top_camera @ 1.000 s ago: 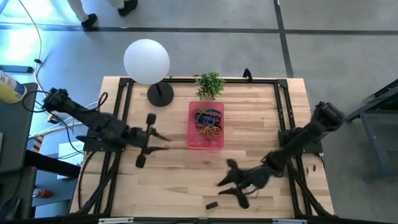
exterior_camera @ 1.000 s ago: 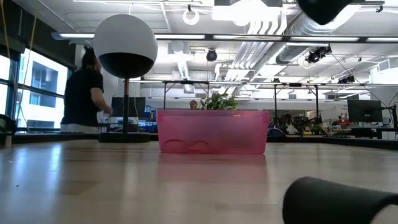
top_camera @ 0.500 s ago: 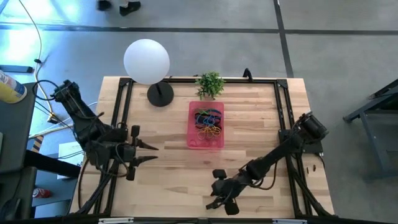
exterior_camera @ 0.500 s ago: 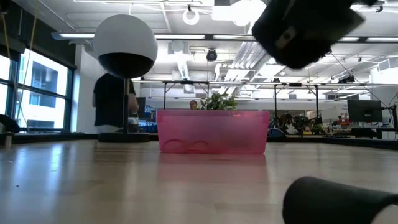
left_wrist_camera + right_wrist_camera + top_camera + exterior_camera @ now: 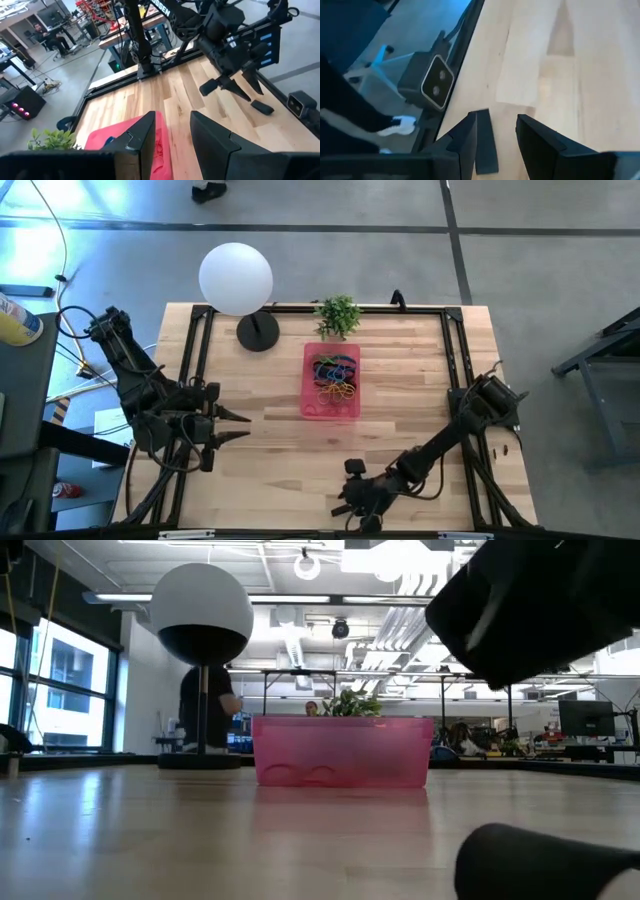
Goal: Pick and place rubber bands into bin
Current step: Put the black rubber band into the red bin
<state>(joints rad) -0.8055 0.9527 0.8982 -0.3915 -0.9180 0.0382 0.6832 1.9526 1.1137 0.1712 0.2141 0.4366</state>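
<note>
The rubber bands (image 5: 335, 376), a tangle of blue, red, yellow and black loops, lie inside the pink bin (image 5: 309, 404) at the table's middle. My left gripper (image 5: 241, 427) hovers open to the left of the bin, pointing toward it; the bin's wall (image 5: 100, 141) shows past its fingers. My right gripper (image 5: 352, 498) hangs open low over the table's near edge. A small black block (image 5: 485, 142) lies on the wood there, seen between its fingers. From the left wrist view that gripper (image 5: 231, 88) stands apart from the block (image 5: 261, 106).
A white globe lamp (image 5: 236, 277) on a black base (image 5: 258, 333) and a small green plant (image 5: 338, 313) stand at the far edge, behind the bin. A black frame rims the table. The low camera (image 5: 433, 83) sits at the near edge. A person (image 5: 206, 710) stands in the room beyond.
My left gripper has swung away from the bin toward the table's near-left and turned, then held still. My right gripper has sunk and gone toward the near edge and left, over the black block; in the low view it has come down from the top right.
</note>
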